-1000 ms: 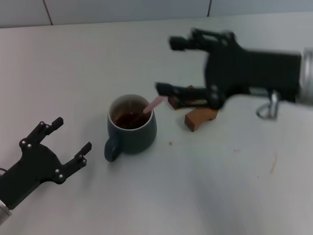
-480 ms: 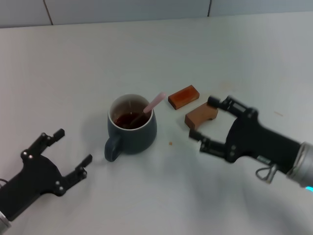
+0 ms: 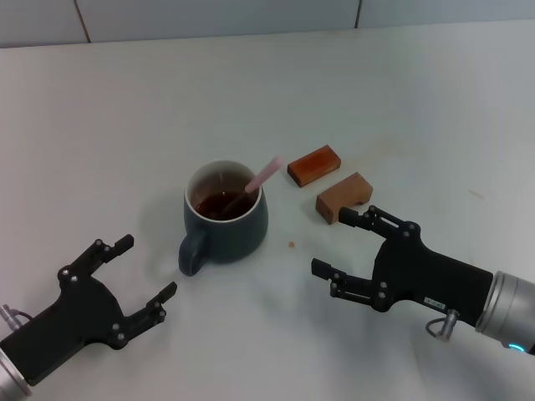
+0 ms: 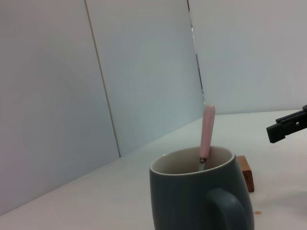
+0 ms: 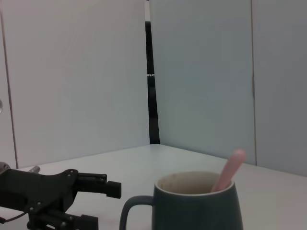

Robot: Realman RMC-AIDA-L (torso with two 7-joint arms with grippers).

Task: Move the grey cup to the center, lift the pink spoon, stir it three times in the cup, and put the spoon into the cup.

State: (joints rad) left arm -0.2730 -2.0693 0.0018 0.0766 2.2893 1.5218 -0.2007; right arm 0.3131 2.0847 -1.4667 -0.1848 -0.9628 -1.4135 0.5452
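A: Where's the cup (image 3: 226,215)?

B: I see it mid-table (image 3: 150,109), upright, handle pointing toward my left side and toward the robot. Dark brown liquid inside.

A: Spoon (image 3: 261,180)?

B: In the cup. Bowl end is down in the liquid, pink handle leans on the rim on the far right side and sticks out past it. Nothing is touching it. My left wrist view shows the handle rising above the rim too.

A: Left gripper (image 3: 134,274)?

B: Low on the near left, over the table, jaws spread wide, nothing between them. It's near the cup handle but apart from it.

A: Right gripper (image 3: 338,244)?

B: Near right, also spread wide and holding nothing. Fingers point left toward the cup, clear gap between them and the cup. Upper finger (image 3: 368,219) sits just beside the nearer block (image 3: 343,197); I can't tell if it touches.

A: Other stuff?

B: Two brown blocks right of the cup. The far block (image 3: 314,164) lies flat, close to the spoon handle tip but apart. The nearer one has a notch cut into it. There's a small brown speck (image 3: 291,245) on the table just right of the cup base.

A: Wrist cams?

B: Right wrist view shows the cup with the spoon in it and the left gripper off to one side, jaws apart. Left wrist view shows the cup close up, a block edge behind it, and one right finger tip.
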